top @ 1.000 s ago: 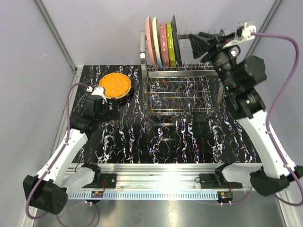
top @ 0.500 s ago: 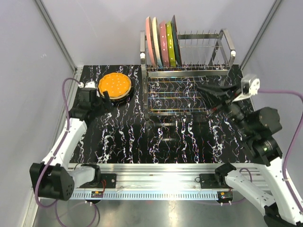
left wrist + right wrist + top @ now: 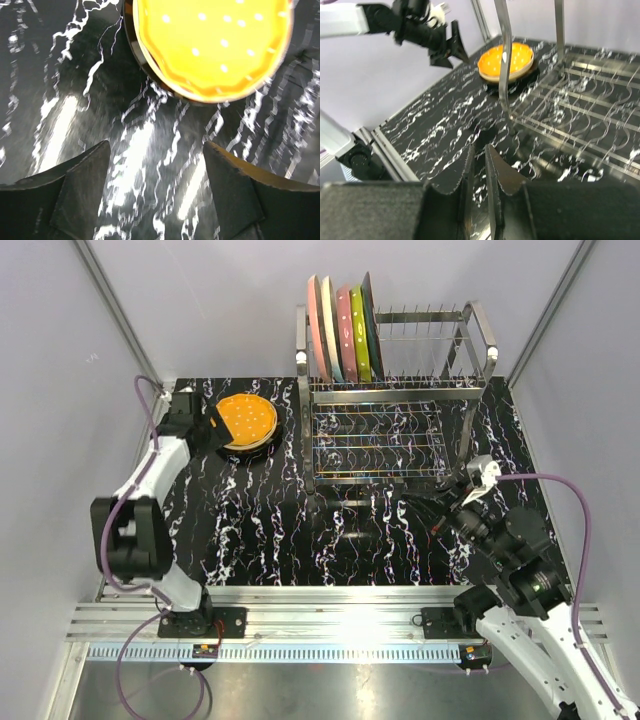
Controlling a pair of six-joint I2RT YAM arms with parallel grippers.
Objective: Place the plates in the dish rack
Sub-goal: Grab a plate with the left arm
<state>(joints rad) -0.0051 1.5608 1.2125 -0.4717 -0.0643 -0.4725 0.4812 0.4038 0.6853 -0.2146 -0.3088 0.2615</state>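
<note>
The dish rack (image 3: 390, 410) stands at the back centre. Several plates (image 3: 343, 330) stand upright in its upper row at the left end: pink/cream, pale blue, dotted pink, dotted green, teal. An orange dotted plate (image 3: 247, 419) lies on a dark-rimmed plate (image 3: 256, 447) on the table left of the rack. My left gripper (image 3: 212, 427) is open and empty, just left of the orange plate, which fills the top of the left wrist view (image 3: 215, 45). My right gripper (image 3: 425, 508) is high above the table in front of the rack, empty, its jaws almost together (image 3: 479, 150).
The black marbled table (image 3: 330, 530) has a grey wall on each side. The rack's lower wire shelf (image 3: 580, 110) and a front post (image 3: 504, 60) show in the right wrist view, with the orange plate (image 3: 507, 61) and left arm (image 3: 420, 30) beyond.
My right arm has swung from the rack's upper right end down in front of it, and its jaws have closed. My left gripper has moved back beside the orange plate.
</note>
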